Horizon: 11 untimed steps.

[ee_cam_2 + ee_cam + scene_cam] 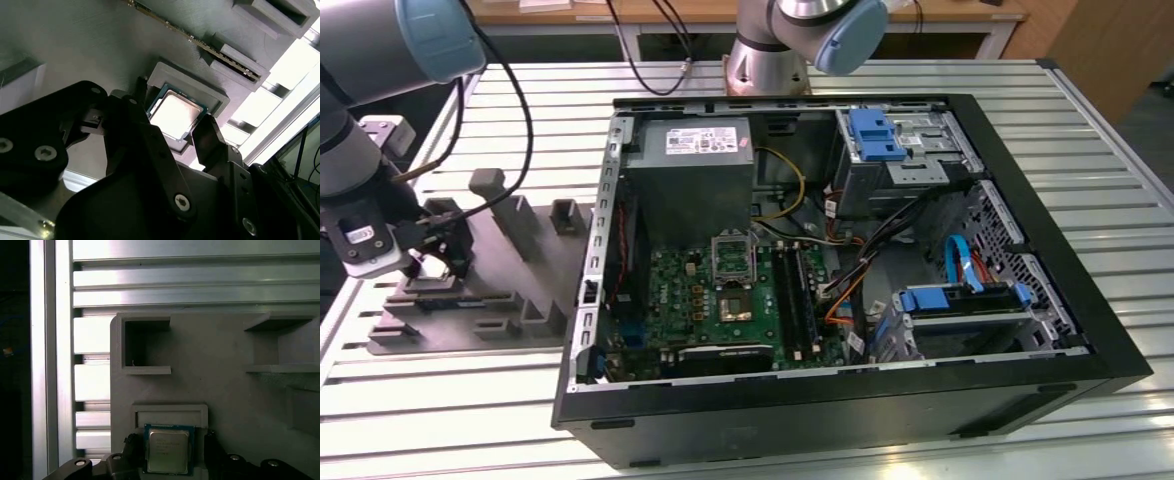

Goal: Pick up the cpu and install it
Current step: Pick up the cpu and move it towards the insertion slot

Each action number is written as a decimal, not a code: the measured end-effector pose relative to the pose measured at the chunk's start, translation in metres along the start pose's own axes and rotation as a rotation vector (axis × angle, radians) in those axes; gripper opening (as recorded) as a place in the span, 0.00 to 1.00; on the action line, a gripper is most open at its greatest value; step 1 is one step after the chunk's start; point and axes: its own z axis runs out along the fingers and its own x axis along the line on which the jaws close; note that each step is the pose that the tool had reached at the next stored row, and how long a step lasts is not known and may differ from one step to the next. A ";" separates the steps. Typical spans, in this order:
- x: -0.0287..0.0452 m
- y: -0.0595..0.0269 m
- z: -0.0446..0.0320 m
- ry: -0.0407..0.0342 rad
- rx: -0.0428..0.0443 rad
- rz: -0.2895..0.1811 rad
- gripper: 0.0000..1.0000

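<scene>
hand (pixel 173 103) spread astride cpu (pixel 175 115), narrow gap at each edge | cpu flat in grey holder (pixel 225 390) recess

The cpu (pixel 168 449) is a small, flat, square chip with a silvery-white metal top and a thin green rim, with no visible damage. It lies flat, metal face up, seated in a shallow square recess of a grey holder (pixel 225 390), directly between the spread fingers (pixel 207 142) of the hand (pixel 171 441). In the first wrist view a narrow gap shows between the chip's edges and the finger on either side.
</scene>
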 end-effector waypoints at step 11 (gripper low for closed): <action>0.0000 0.0015 -0.0008 0.0001 -0.0002 -0.002 0.63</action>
